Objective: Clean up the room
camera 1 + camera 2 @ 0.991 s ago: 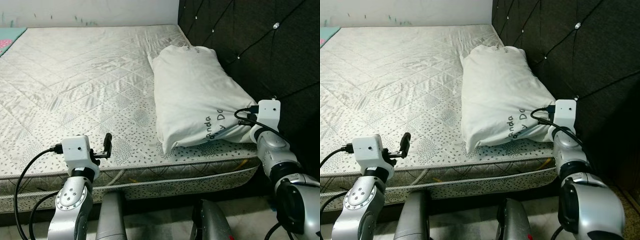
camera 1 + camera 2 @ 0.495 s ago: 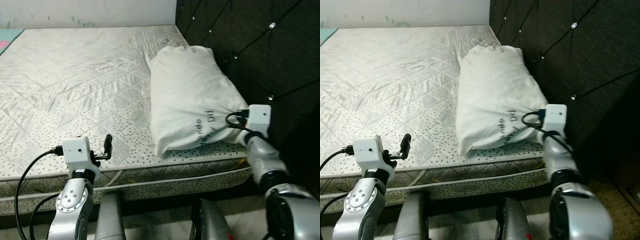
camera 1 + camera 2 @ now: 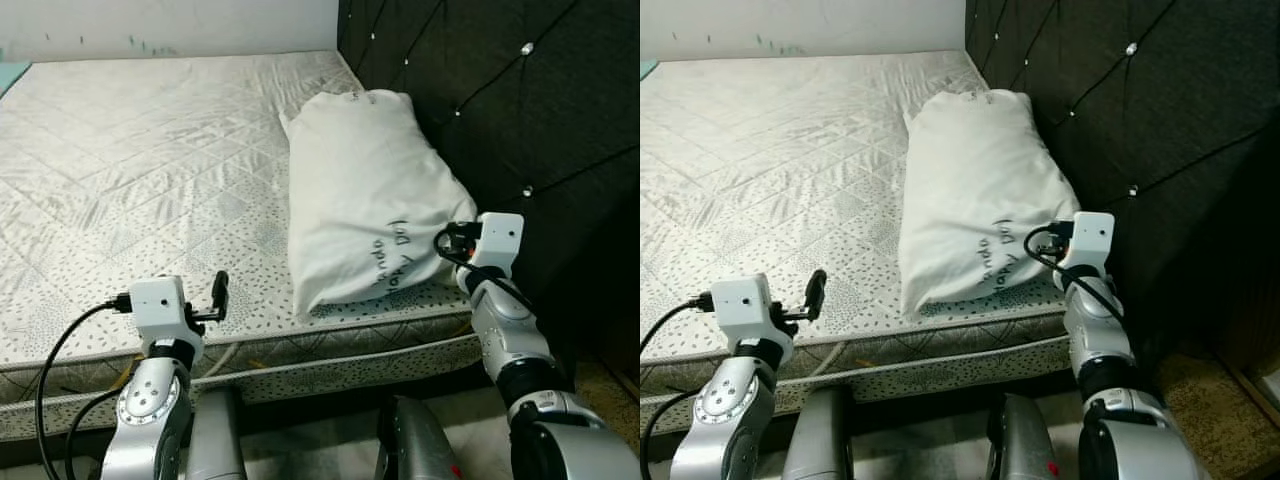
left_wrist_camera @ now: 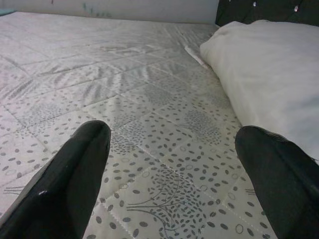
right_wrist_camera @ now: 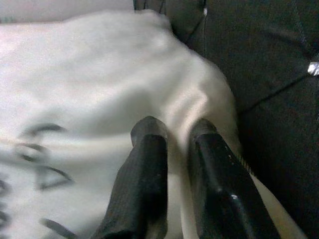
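My right gripper point(image 5: 172, 134) keeps its fingers pinched on the near corner of the pillow point(image 3: 365, 190), which over the last second has slid toward the bed's point(image 3: 150, 170) edge, still beside the headboard point(image 3: 500, 90). My left gripper point(image 4: 172, 149) hovers spread over the bed, holding nothing. I judge the pull is working and the pillow is about ready to lift.

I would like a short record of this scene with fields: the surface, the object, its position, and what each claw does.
surface: bare quilted mattress
object: white pillow with dark lettering
position: lying on the mattress beside the dark tufted headboard
right claw: shut on the pillow's near corner, fabric pinched between the fingers
left claw: open, low over the mattress near its front edge, holding nothing
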`<state>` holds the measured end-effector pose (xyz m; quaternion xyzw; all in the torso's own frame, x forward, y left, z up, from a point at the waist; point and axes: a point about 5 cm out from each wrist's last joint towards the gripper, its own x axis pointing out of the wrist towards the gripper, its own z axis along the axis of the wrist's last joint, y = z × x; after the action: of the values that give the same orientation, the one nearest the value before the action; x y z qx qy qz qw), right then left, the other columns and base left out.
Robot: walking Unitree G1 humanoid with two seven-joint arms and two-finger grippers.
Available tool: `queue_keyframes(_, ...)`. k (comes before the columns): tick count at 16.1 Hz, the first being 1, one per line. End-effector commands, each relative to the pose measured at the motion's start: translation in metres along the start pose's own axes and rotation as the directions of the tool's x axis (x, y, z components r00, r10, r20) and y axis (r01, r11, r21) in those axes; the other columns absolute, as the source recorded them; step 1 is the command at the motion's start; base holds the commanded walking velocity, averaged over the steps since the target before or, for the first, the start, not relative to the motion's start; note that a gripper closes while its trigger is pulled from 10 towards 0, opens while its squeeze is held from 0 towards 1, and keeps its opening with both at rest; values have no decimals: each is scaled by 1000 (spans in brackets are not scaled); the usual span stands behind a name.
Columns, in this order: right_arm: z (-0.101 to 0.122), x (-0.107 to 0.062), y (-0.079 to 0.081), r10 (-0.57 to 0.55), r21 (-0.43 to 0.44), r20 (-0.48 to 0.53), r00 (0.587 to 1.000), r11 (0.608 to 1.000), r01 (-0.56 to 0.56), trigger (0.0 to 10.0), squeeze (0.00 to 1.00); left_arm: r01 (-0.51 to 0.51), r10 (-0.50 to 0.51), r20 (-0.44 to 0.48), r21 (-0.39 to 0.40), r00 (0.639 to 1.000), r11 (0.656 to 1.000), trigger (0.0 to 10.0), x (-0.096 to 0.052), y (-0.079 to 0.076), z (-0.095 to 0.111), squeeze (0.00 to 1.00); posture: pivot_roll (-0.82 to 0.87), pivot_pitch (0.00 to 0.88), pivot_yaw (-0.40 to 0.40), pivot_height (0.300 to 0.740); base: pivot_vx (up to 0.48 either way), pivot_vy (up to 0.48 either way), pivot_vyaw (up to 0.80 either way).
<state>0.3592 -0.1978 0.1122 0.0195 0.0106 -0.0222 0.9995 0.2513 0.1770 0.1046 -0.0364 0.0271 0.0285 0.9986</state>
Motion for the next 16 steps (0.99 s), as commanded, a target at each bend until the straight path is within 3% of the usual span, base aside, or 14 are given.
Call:
queue_keyframes(1,5,0,2,0,-4,17,1000,1000,0,10000,1000,6,-6,-3,-1,1000,1000,10000,-2,-1,-2,0,0,0,-57,532,0,0,0)
queue_keyframes(6,2,-19,7,-64,3,29,998,998,64,10000,1000,16,-16,-9,-5,1000,1000,10000,0,-3,-4,0,-23,0,-48,532,0,0,0)
queue_keyframes(7,6,-23,15,-62,15,39,997,998,62,10000,1000,20,-20,-9,-6,1000,1000,10000,0,-4,-4,0,-29,0,-42,532,0,0,0)
queue_keyframes(11,19,-18,27,-30,41,65,997,999,27,10000,1000,27,-27,-10,-8,1000,1000,10000,2,-6,-4,0,-31,0,-41,532,0,0,-100)
queue_keyframes(16,28,-14,27,-44,36,60,997,998,42,10000,1000,26,-26,-12,-12,1000,1000,10000,1,-7,-6,0,-29,0,-46,549,0,0,-351)
